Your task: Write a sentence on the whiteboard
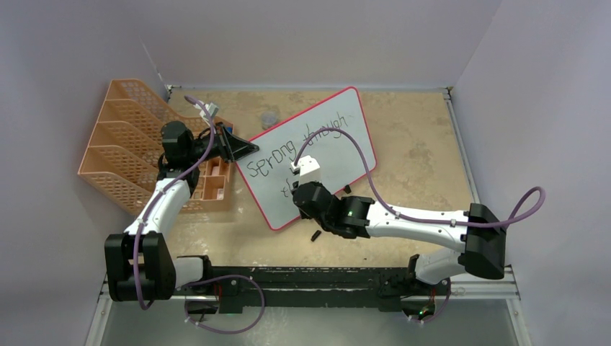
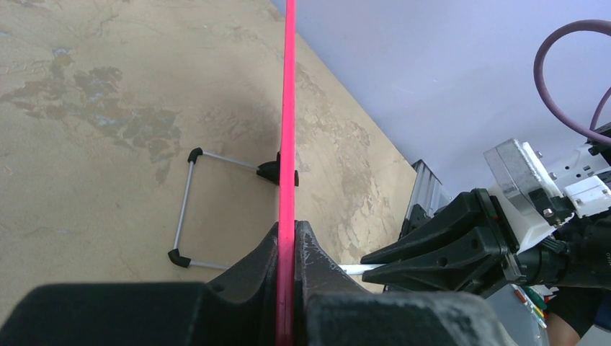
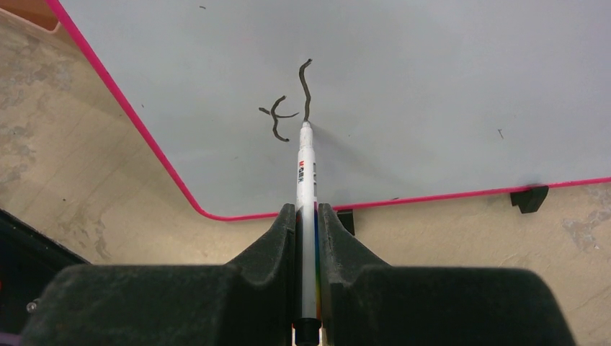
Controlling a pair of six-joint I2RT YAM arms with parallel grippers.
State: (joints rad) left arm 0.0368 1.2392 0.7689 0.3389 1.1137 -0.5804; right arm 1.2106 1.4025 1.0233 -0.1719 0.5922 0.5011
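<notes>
The whiteboard (image 1: 333, 157), pale with a red-pink frame, stands tilted in the middle of the table. The sentence (image 1: 270, 160) reads roughly "Sprong through" on the upper line. Below it, the right wrist view shows a "t" (image 3: 277, 119) and one further stroke (image 3: 306, 86). My left gripper (image 1: 248, 150) is shut on the board's left frame edge (image 2: 288, 108). My right gripper (image 1: 297, 193) is shut on a white marker (image 3: 306, 173). The marker's tip touches the board (image 3: 432, 86) at the foot of the last stroke.
An orange mesh file rack (image 1: 122, 144) stands at the left, with a small orange compartment tray (image 1: 212, 180) beside it. A small black piece (image 1: 315, 235) lies in front of the board. The board's wire foot (image 2: 184, 209) rests behind it. Grey walls close in on three sides.
</notes>
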